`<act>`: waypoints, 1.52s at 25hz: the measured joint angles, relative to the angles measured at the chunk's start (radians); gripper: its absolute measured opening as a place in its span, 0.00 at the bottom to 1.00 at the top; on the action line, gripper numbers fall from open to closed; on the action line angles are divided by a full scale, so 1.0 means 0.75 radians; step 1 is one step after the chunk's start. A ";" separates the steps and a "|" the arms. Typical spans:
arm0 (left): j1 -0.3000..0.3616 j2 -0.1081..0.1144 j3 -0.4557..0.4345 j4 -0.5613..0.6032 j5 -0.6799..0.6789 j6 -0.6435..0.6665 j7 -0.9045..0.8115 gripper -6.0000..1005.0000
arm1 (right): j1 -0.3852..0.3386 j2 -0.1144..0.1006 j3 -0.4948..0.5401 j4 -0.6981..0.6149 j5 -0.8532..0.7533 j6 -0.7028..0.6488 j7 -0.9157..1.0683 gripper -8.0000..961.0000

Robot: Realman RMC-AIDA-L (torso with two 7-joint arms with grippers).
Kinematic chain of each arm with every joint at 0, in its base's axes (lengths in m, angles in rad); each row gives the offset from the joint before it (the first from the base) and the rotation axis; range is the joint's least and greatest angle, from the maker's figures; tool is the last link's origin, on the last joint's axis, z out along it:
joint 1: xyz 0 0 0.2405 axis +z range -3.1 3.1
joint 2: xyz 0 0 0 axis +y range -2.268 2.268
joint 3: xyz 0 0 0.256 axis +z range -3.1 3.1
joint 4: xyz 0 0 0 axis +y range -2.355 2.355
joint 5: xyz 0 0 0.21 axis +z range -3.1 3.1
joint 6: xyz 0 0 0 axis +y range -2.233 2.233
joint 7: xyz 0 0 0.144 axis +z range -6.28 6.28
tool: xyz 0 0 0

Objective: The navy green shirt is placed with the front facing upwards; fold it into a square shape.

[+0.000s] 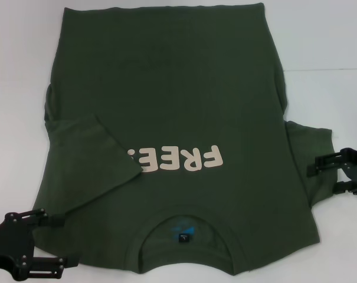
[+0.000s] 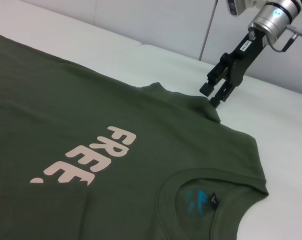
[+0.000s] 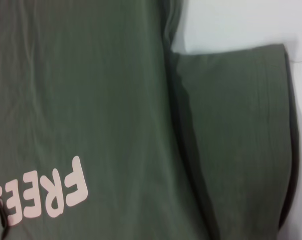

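The navy green shirt (image 1: 178, 106) lies flat, front up, on the white table (image 1: 326, 59), with its collar (image 1: 181, 227) toward me and the hem far away. Its left sleeve (image 1: 87, 159) is folded in over the body and covers the end of the cream "FREE!" print (image 1: 184, 159). The right sleeve (image 1: 311, 156) lies spread out and also shows in the right wrist view (image 3: 235, 125). My right gripper (image 1: 327, 178) is open at that sleeve's outer edge; the left wrist view shows it too (image 2: 211, 96). My left gripper (image 1: 60, 239) is open beside the shirt's near left shoulder.
Bare white table surface surrounds the shirt at the far right and the far left (image 1: 19, 59). A seam in the table runs across at the right (image 1: 331, 69). A small dark-blue label (image 1: 183, 238) sits inside the collar.
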 joint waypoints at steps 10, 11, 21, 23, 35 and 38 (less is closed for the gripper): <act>-0.006 -0.001 0.002 0.000 0.000 -0.002 -0.001 0.90 | 0.002 -0.010 -0.038 0.020 -0.006 0.005 0.006 0.86; -0.007 -0.001 0.002 0.000 0.000 -0.002 -0.001 0.90 | 0.004 -0.010 -0.040 0.017 -0.006 0.005 0.006 0.84; -0.010 -0.001 0.002 0.005 0.000 -0.002 -0.008 0.90 | 0.019 -0.010 -0.118 0.014 -0.015 0.010 0.014 0.61; -0.010 -0.001 0.002 0.007 0.000 -0.002 -0.008 0.90 | 0.020 -0.010 -0.127 0.013 -0.015 0.012 0.014 0.51; -0.010 -0.001 0.000 0.008 -0.001 -0.002 -0.008 0.90 | 0.025 -0.013 -0.157 0.012 -0.016 0.017 -0.001 0.06; -0.011 -0.001 0.000 0.010 -0.001 -0.002 -0.008 0.90 | 0.025 -0.015 -0.157 0.010 -0.015 0.016 -0.007 0.06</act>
